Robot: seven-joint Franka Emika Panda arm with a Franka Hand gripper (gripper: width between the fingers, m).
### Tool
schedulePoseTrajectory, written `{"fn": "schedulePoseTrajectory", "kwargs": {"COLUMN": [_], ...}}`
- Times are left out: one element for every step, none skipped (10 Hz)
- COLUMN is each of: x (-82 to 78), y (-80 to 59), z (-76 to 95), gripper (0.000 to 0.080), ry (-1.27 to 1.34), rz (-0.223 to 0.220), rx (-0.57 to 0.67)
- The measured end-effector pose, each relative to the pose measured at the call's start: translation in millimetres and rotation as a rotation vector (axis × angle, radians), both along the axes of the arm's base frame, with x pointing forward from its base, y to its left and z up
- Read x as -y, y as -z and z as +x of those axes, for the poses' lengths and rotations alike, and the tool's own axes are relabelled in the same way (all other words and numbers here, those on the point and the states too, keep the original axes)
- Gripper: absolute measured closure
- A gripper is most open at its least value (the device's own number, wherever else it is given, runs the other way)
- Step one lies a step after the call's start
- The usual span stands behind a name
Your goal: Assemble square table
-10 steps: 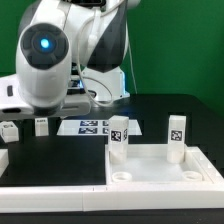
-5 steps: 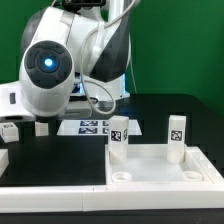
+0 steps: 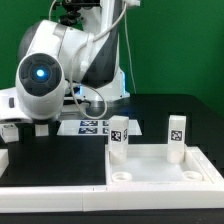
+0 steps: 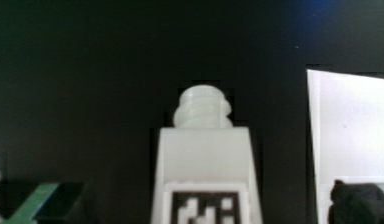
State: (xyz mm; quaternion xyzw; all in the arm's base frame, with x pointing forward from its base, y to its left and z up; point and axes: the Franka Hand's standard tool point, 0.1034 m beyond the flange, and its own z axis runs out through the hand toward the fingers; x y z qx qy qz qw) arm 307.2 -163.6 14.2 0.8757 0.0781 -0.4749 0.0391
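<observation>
Exterior view, from its left: the arm (image 3: 60,70) bulks over the left half of the black table (image 3: 150,112), and its body hides the ground beneath it. Two loose legs lie there just apart, the outer leg (image 3: 8,130) at the picture's edge and the inner leg (image 3: 42,126) beside it. Next comes the marker board (image 3: 93,127), flat, with bare table in front of it. A white bar (image 3: 50,188) runs along the near edge. Right of it lies the square tabletop (image 3: 150,168), hollow face up and rim raised. The first standing leg (image 3: 119,133) and the second standing leg (image 3: 176,132) are upright at its far corners. Open black table lies behind them.

In the wrist view the gripper (image 4: 198,200) has its jaws spread wide. The centred leg (image 4: 203,160) lies between them, with dark gaps on both sides and neither finger touching it. Which loose leg it is cannot be told. A flat white surface (image 4: 349,120) with a straight edge lies beside it.
</observation>
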Motion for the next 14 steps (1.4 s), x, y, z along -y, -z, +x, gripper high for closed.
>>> {"fn": "schedulePoseTrajectory", "kwargs": {"x": [0.2,-0.7,-0.5,-0.5,-0.5,-0.5,-0.5,-0.5,-0.5,-0.5,-0.5,-0.5,-0.5,-1.5], "y": [2.2,3.4,3.5,3.6,3.7,3.8,3.8,3.8,3.9,3.9,3.9,3.9,3.8,-1.4], "z": [0.8,0.9,0.5,0.3,0.2,0.0,-0.1,-0.1,-0.2,-0.2,-0.2,-0.2,-0.2,1.9], "gripper": [0.0150,0.0150,0.0150,0.0150,0.0280,0.0456,0.0456,0.0515,0.0515,0.0515,0.0515,0.0515,0.0515,0.0515], "ry": [-0.003,-0.007,-0.006,-0.006,-0.006,-0.006,-0.006,-0.006,-0.006,-0.006,-0.006,-0.006,-0.006,-0.012], "rz": [0.000,0.001,0.001,0.001,0.001,0.001,0.001,0.001,0.001,0.001,0.001,0.001,0.001,0.005], "rx": [0.004,0.002,0.001,0.001,0.000,0.000,-0.001,-0.001,-0.001,-0.001,-0.001,-0.001,-0.001,-0.014]}}
